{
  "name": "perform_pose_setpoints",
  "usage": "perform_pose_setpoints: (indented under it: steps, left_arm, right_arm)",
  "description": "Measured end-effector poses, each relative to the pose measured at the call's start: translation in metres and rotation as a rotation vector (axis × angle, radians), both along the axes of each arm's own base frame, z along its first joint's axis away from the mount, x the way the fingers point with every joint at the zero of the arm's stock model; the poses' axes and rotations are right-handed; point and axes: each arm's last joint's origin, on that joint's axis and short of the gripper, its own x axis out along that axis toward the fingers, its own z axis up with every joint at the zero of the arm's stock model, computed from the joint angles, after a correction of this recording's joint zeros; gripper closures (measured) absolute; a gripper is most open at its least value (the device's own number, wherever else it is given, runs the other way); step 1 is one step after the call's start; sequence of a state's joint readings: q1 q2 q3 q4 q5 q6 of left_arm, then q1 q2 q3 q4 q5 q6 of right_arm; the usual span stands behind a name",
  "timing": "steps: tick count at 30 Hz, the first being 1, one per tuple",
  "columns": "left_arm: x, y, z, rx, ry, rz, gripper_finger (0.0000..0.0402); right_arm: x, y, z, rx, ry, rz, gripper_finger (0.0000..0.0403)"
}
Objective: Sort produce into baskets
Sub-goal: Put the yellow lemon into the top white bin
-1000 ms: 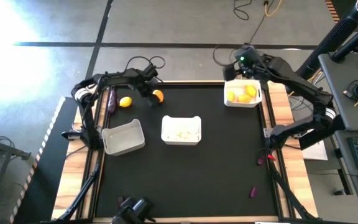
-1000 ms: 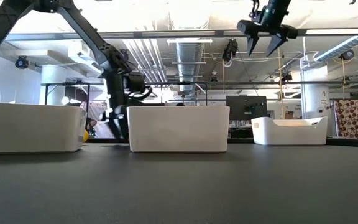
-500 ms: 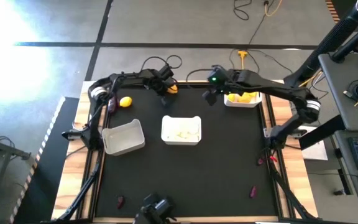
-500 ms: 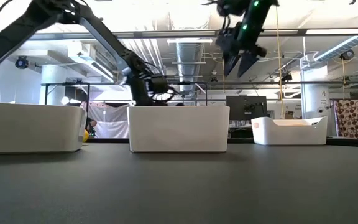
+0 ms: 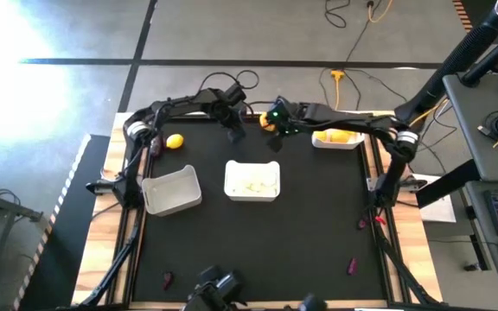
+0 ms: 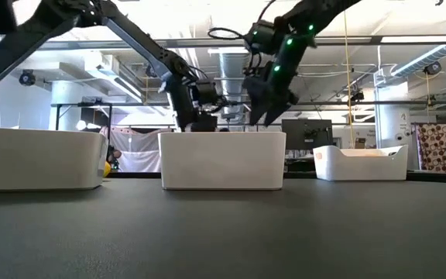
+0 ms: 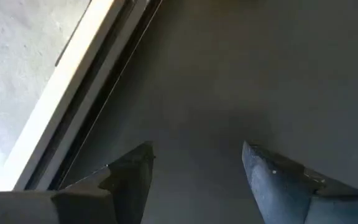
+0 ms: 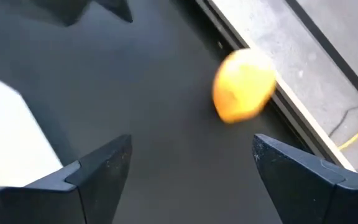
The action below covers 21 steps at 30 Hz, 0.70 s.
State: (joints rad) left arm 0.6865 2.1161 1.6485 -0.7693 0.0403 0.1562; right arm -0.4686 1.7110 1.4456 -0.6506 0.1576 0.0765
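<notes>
Orange fruit (image 5: 265, 121) is lying loose on the black counter (image 5: 258, 233) at about 12 o'clock, close to the far edge, and in my judgement it is the piece now being fetched. The right hand (image 5: 275, 138) is hovering just beside it, toward 5 o'clock of it, with its fingers (image 8: 98, 171) spread wide and gripping nothing; the right wrist view is showing the orange (image 8: 243, 84) ahead of the gap, not yet between the fingers. The left hand (image 5: 234, 132) is sitting near it on the 9 o'clock side, likewise wide open and empty, its wrist view showing only bare counter.

Three white baskets are standing on the counter: one (image 5: 172, 190) at 9 o'clock looking empty, one (image 5: 252, 180) just above centre holding pale pieces, one (image 5: 339, 136) at 1 o'clock holding yellow and orange fruit. A lemon (image 5: 175, 142) and an eggplant (image 5: 155, 141) are waiting at 10 o'clock; small purple pieces (image 5: 351, 266) are lying at 5 o'clock and 7 o'clock (image 5: 167, 279).

The next move is calling for the right hand to advance until the orange sits between its fingers, then close gently, since a round fruit may roll toward the rim. The two hands are working close together, so the left should be keeping clear. The citrus basket at 1 o'clock looks like the destination.
</notes>
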Motion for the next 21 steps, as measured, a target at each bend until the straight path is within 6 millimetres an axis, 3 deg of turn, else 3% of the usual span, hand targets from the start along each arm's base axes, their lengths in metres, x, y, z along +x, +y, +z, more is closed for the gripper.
perform_pose_setpoints:
  steps: [5, 12, 21]
  left_arm:
    - [-0.014, -0.007, 0.017, 0.001, -0.005, 0.021, 0.0171]
    - [-0.037, -0.021, 0.057, 0.037, -0.029, 0.064, 0.0171]
    - [-0.088, -0.039, 0.1, 0.11, 0.013, 0.136, 0.0171]
  right_arm:
    - [0.013, -0.026, -0.026, 0.007, -0.078, -0.104, 0.0076]
    - [0.014, -0.061, -0.061, 0.051, -0.113, -0.373, 0.0066]
    - [0.033, -0.088, -0.096, 0.036, -0.089, -0.408, 0.0054]
